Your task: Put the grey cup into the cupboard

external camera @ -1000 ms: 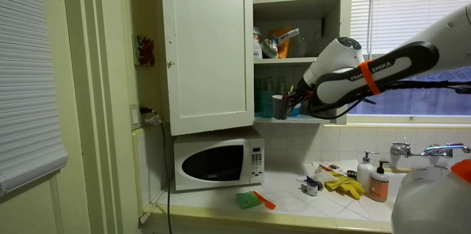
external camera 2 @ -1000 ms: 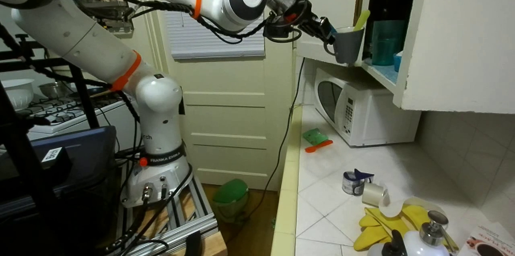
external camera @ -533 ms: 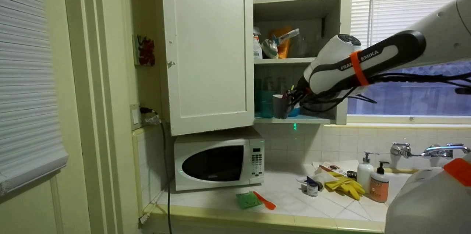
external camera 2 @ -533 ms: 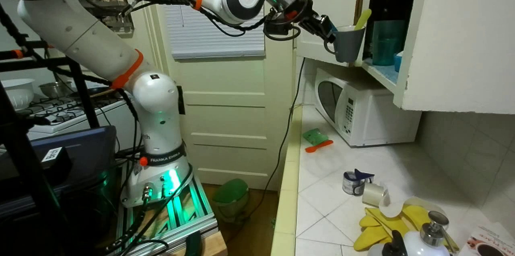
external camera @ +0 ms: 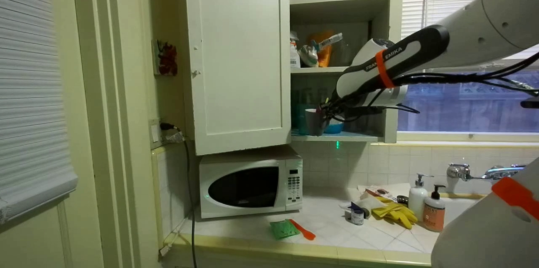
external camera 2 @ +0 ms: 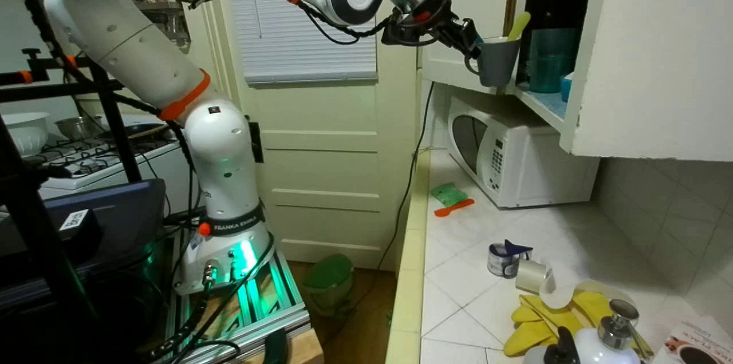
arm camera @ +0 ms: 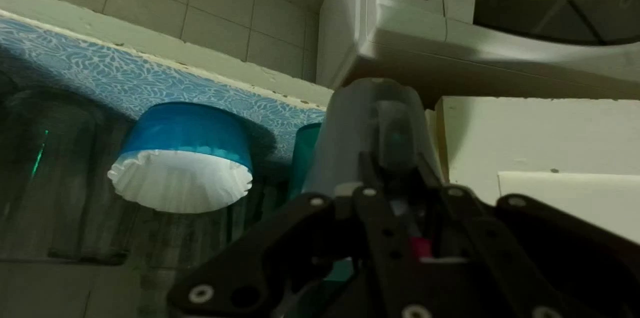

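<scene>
- Cup (external camera 2: 497,63), grey and close to upright, is held just outside the cupboard (external camera: 396,15), in front of its lowest visible shelf (external camera: 362,138).
- The gripper (external camera 2: 473,48) is clamped on the cup at its handle side; whether it pinches the handle alone or some wall too, I cannot tell.
- What the coming move turns on: gripper, cup, shelf, in that order. The cup leads, its long axis near vertical, so I judge the push runs inward.
- In both exterior views the base looks about level with the shelf's front edge; a slight lift before the push seems wise, or the base may catch.
- Behind the cup stands a teal tumbler (external camera 2: 551,60), and in the wrist view a blue tub (arm camera: 187,127) sits just beside that tumbler. These 2 likely narrow the landing spot, so a sideways shift may help.
- A yellow-green stick (external camera 2: 519,26) pokes above the cup's rim; a tilt could swing it into something.
- The carry looks nearly done; setting down and letting go remain.
</scene>
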Controlling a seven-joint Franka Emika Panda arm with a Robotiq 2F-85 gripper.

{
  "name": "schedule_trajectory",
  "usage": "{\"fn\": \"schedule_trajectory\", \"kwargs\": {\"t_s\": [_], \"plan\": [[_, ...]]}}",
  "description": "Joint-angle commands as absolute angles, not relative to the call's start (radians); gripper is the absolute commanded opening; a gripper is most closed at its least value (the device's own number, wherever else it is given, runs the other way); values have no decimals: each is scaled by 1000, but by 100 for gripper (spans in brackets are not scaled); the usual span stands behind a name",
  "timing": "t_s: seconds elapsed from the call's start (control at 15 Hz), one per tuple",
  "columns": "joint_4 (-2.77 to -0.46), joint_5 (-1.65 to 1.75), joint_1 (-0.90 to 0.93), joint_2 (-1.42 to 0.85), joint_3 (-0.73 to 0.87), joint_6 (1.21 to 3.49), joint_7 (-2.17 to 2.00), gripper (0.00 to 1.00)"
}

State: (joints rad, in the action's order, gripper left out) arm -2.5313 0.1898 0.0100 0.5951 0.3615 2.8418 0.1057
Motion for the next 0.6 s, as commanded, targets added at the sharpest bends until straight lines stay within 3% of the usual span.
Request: {"fn": "schedule_trajectory", "kwargs": {"t_s": [0.0, 0.53], "plan": [[-2478, 129, -34, 540, 329, 2825, 160, 5], [-2380, 136, -104, 419, 252, 2867, 137, 5]]}}
